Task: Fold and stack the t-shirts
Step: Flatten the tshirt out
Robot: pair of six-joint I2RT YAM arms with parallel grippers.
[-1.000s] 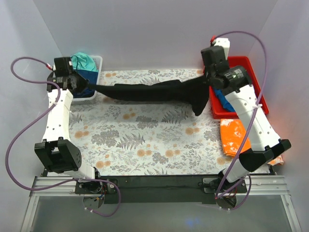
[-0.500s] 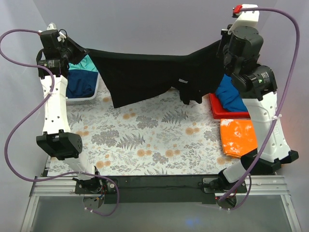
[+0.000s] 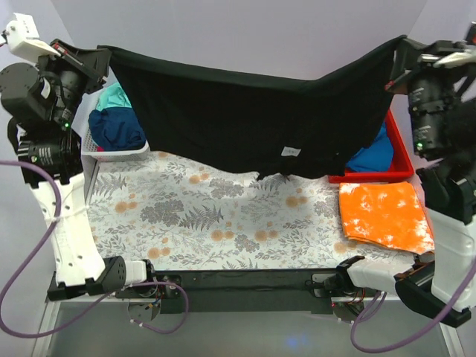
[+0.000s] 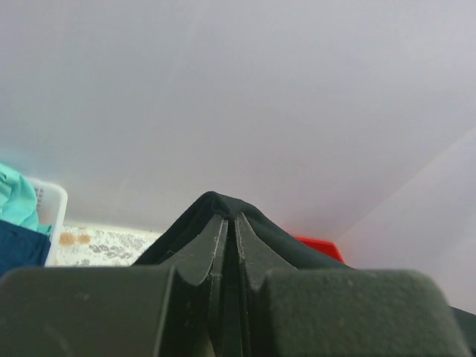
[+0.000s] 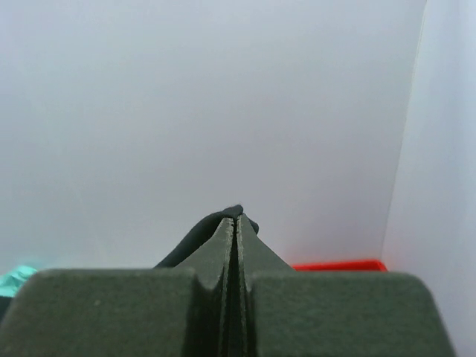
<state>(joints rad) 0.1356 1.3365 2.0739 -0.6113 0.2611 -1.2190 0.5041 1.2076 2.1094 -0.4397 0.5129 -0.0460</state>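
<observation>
A large black t-shirt (image 3: 238, 123) with a small white label hangs spread wide above the back of the table, held at its two top corners. My left gripper (image 3: 104, 52) is shut on its left corner; the cloth wraps over the fingertips in the left wrist view (image 4: 223, 208). My right gripper (image 3: 396, 46) is shut on its right corner, which shows in the right wrist view (image 5: 223, 223). A mottled orange t-shirt (image 3: 383, 212) lies folded flat at the right. A blue t-shirt (image 3: 375, 156) lies in the red tray (image 3: 398, 160). Teal (image 3: 115, 97) and navy (image 3: 115, 128) shirts fill the white basket (image 3: 111, 154).
The flower-and-fern table cloth (image 3: 216, 216) covers the table. The red tray stands at the back right, the white basket at the back left. White walls enclose the back and sides. A black rail (image 3: 238, 281) runs along the near edge.
Both arms have risen and moved apart, lifting the black shirt off the table and stretching it from a bunched rope into a wide hanging sheet. The orange shirt is uncovered.
</observation>
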